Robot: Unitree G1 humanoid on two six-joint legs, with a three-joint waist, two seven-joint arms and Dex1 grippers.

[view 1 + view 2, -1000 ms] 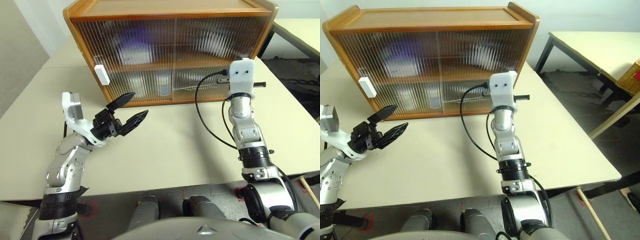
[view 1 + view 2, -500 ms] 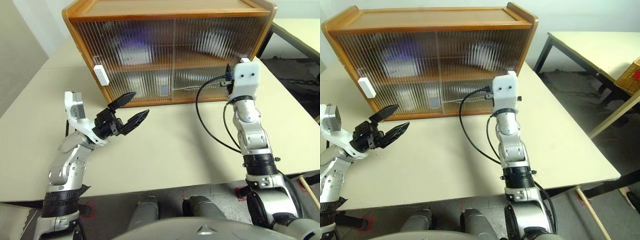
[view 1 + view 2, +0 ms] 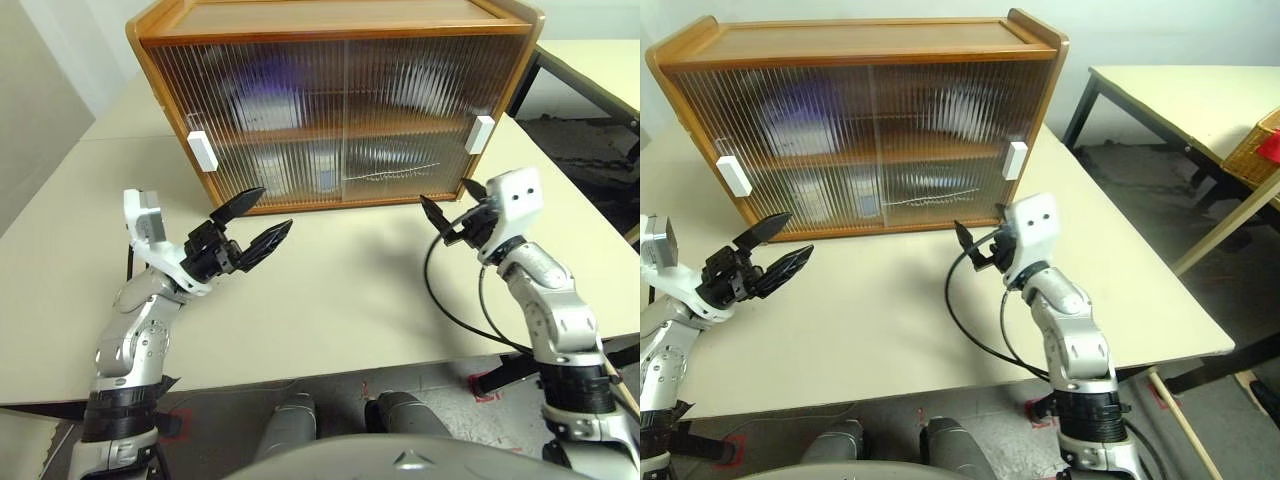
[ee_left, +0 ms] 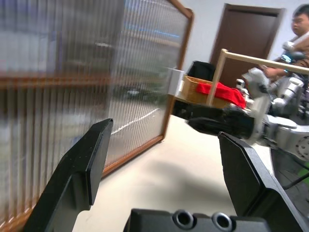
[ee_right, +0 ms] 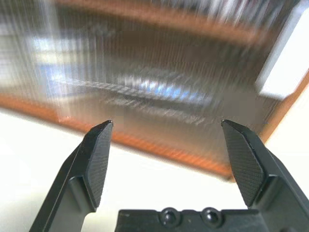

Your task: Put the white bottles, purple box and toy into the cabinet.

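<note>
Hovering empty and wide open, both grippers (left gripper (image 3: 251, 222), right gripper (image 3: 446, 208)) are faced by the cabinet (image 3: 340, 100), best slid by its stiff white handle (image 3: 480, 134).

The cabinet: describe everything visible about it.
The cabinet is a wide honey-brown wooden box with rounded corners, standing upright at the back of the pale table. Two ribbed translucent sliding doors are both shut, overlapping at the middle, each with a white rectangular handle, the left handle and the right handle, at its outer edge. One middle shelf shows through the ribs, with blurred pale and purplish shapes behind. Neither gripper touches it.
</note>
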